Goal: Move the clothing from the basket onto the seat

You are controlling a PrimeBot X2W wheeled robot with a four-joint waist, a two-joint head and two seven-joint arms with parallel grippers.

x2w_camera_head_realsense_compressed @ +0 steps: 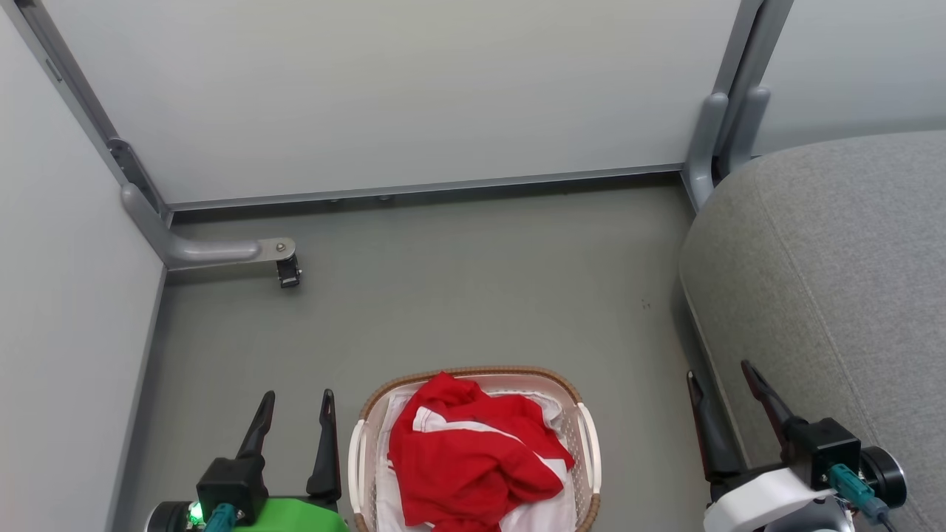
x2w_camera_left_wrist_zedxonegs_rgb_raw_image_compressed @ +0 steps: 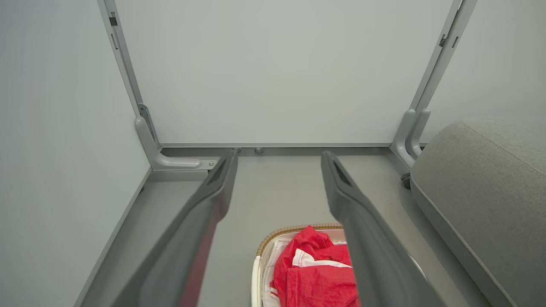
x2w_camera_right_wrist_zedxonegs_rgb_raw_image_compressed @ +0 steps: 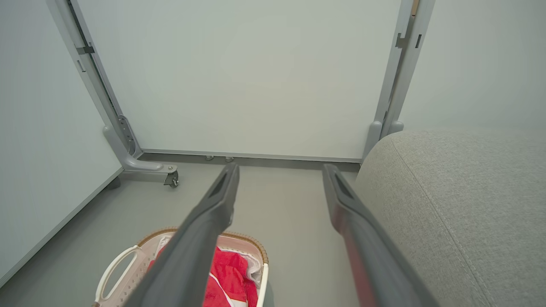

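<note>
Red clothing (x2w_camera_head_realsense_compressed: 465, 454) with white stripes lies bunched in the white basket (x2w_camera_head_realsense_compressed: 584, 428), which stands on the floor at the bottom centre of the head view. The grey seat (x2w_camera_head_realsense_compressed: 835, 281) fills the right side. My left gripper (x2w_camera_head_realsense_compressed: 298, 400) is open just left of the basket, holding nothing. My right gripper (x2w_camera_head_realsense_compressed: 720, 372) is open by the seat's front edge, well right of the basket. The left wrist view has the clothing (x2w_camera_left_wrist_zedxonegs_rgb_raw_image_compressed: 315, 273) low between its fingers and the seat (x2w_camera_left_wrist_zedxonegs_rgb_raw_image_compressed: 482, 192) at right. The right wrist view looks past its fingers at the basket (x2w_camera_right_wrist_zedxonegs_rgb_raw_image_compressed: 119, 268), clothing (x2w_camera_right_wrist_zedxonegs_rgb_raw_image_compressed: 230, 277) and seat (x2w_camera_right_wrist_zedxonegs_rgb_raw_image_compressed: 460, 204).
Pale partition panels wall in the floor at the back and left. A grey metal foot with a caster (x2w_camera_head_realsense_compressed: 287, 272) juts out at the back left, and a post base (x2w_camera_head_realsense_compressed: 720, 140) stands at the back right beside the seat. Grey floor (x2w_camera_head_realsense_compressed: 473, 281) lies beyond the basket.
</note>
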